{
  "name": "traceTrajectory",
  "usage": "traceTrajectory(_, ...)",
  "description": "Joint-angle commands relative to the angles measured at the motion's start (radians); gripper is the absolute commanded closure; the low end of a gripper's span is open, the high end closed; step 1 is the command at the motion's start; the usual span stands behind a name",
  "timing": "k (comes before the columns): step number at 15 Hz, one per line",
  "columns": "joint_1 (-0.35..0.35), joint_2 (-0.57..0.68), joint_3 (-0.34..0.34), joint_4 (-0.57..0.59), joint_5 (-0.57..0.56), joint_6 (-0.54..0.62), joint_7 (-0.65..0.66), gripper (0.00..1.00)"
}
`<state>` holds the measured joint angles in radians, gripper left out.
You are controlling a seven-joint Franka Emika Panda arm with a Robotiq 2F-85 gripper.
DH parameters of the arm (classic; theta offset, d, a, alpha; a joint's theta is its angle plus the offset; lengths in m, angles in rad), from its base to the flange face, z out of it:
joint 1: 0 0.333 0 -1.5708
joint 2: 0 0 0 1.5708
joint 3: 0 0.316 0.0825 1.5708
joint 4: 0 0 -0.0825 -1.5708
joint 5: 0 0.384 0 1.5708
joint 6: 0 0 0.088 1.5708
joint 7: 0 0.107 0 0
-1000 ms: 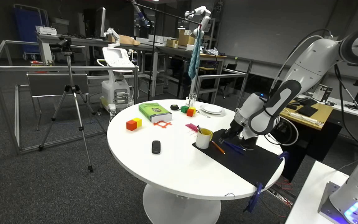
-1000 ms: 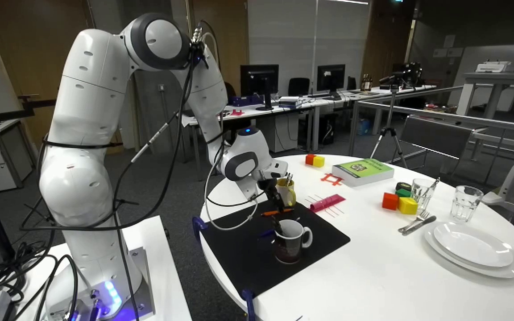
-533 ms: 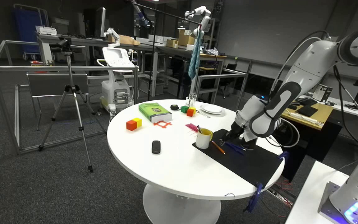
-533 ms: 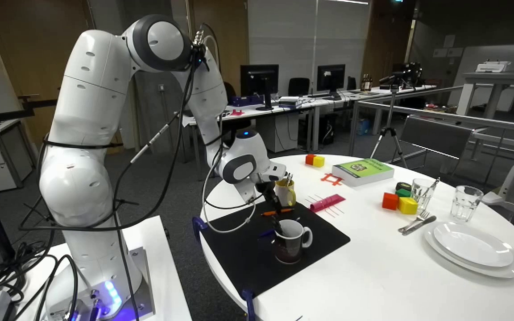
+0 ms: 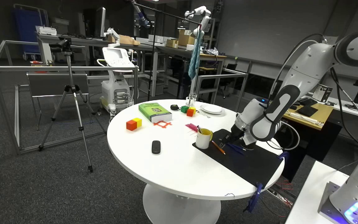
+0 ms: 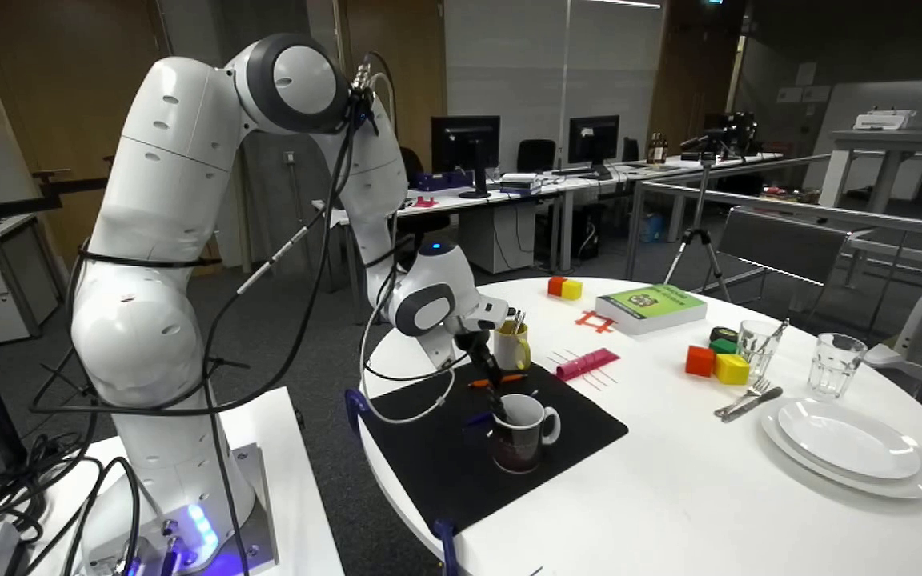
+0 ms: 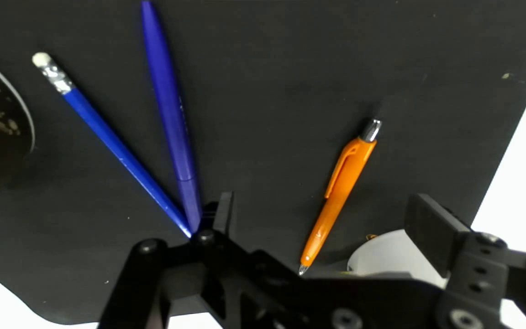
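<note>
My gripper (image 7: 324, 221) is open and empty, low over the black mat (image 7: 263, 59). An orange pen (image 7: 340, 192) lies on the mat between and beyond the fingers in the wrist view. A purple-blue pen (image 7: 167, 100) and a blue pencil (image 7: 121, 151) lie beside the left finger. In an exterior view the gripper (image 5: 223, 143) is near the orange pen (image 5: 218, 147) and a white mug (image 5: 202, 140) with yellow inside, holding pens. A dark mug (image 6: 519, 440) with a white handle stands on the mat; its rim also shows in the wrist view (image 7: 2, 114).
The mat lies on a round white table (image 5: 154, 168), held by blue clamps (image 5: 255, 199). Also there are a black case (image 5: 156, 147), green book (image 5: 155, 112), coloured cubes (image 6: 715, 365), pink piece (image 6: 587, 364), glasses (image 6: 835, 366), cutlery (image 6: 749, 400) and plates (image 6: 849, 440).
The arm has sunk a little. The gripper has moved slightly lower. The objects on the table have not visibly moved.
</note>
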<state>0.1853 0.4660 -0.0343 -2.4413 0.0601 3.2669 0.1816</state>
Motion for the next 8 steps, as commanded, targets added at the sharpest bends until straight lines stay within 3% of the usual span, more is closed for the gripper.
traceTrajectory(1, 0.032, 0.018, -0.023, -0.011, 0.018, 0.055, -0.028, 0.00)
traceTrajectory(5, 0.034, 0.033, -0.023, -0.010, 0.019, 0.067, -0.032, 0.01)
traceTrajectory(6, 0.036, 0.035, -0.025, -0.008, 0.020, 0.068, -0.033, 0.07)
traceTrajectory(7, 0.037, 0.036, -0.028, -0.007, 0.020, 0.068, -0.034, 0.26)
traceTrajectory(8, 0.036, 0.038, -0.028, -0.006, 0.020, 0.068, -0.035, 0.28)
